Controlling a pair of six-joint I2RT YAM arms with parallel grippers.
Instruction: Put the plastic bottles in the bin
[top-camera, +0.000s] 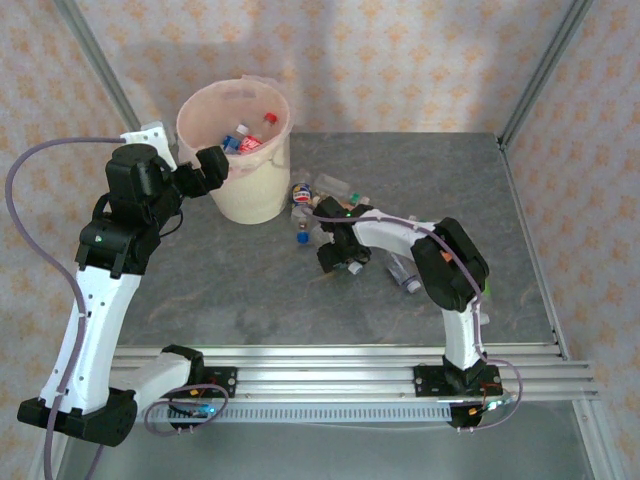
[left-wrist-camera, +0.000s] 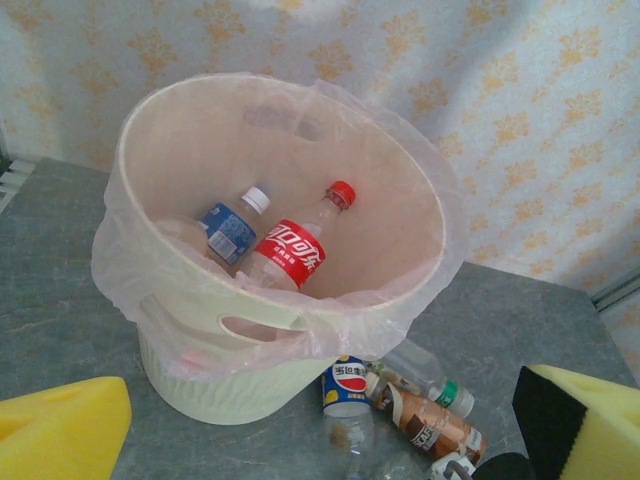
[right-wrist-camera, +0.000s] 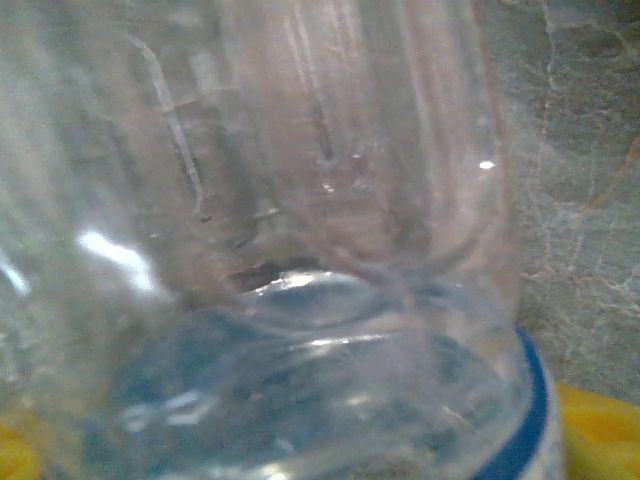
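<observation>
Round cream plastic bin (left-wrist-camera: 200, 385): at least two plastic bottles (left-wrist-camera: 290, 252) in, several left on grey counter (left-wrist-camera: 60, 300); left jaws apart; right jaws around clear bottle (right-wrist-camera: 320, 200), grip cannot tell.

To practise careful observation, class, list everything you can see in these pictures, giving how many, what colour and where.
bin: one, cream with pink liner, back left of table.
bottles in bin: at least two, red label and blue label.
loose bottles: several, mixed labels, on table right of bin.
table: one, grey.
left gripper: one, black, open, at bin rim.
right gripper: one, black, at the loose bottles.
</observation>
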